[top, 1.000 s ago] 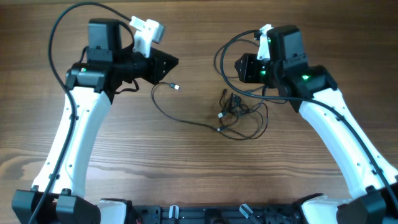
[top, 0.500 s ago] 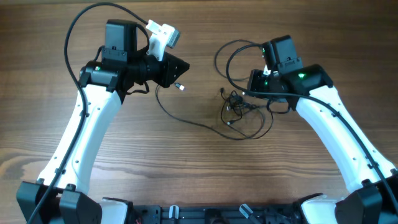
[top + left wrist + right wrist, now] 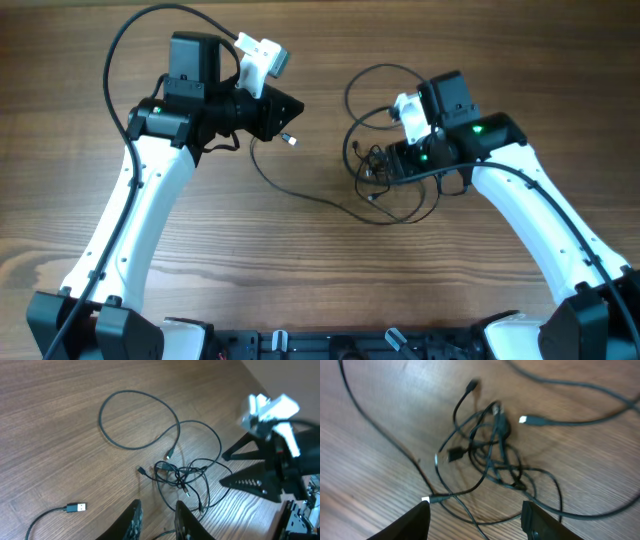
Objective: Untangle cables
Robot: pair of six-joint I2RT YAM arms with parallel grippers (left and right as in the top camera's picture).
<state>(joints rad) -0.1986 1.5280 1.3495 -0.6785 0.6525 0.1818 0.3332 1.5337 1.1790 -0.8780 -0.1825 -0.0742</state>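
Observation:
The cables are thin black wires. A knotted clump [image 3: 375,168] lies mid-table, also seen in the left wrist view [image 3: 177,475] and the right wrist view [image 3: 492,445]. One strand runs left from it and ends in a USB plug [image 3: 290,140] [image 3: 75,507]. Another strand curls in a loose ring [image 3: 101,420] behind the clump. My right gripper [image 3: 392,172] [image 3: 480,520] hovers over the clump's near edge, open wide and empty. A small plug [image 3: 426,500] lies by its left fingertip. My left gripper [image 3: 290,108] [image 3: 158,505] hangs above the plug strand, jaws a little apart, gripping nothing I can see.
Thicker black cords arc off each arm, one at the far left [image 3: 120,50]. The wooden table [image 3: 300,270] is bare in front of the cables. A black rail [image 3: 330,345] runs along the near edge.
My right arm has swung down over the clump, and its jaws have spread wider. My left arm shifted right a second ago and has held still since.

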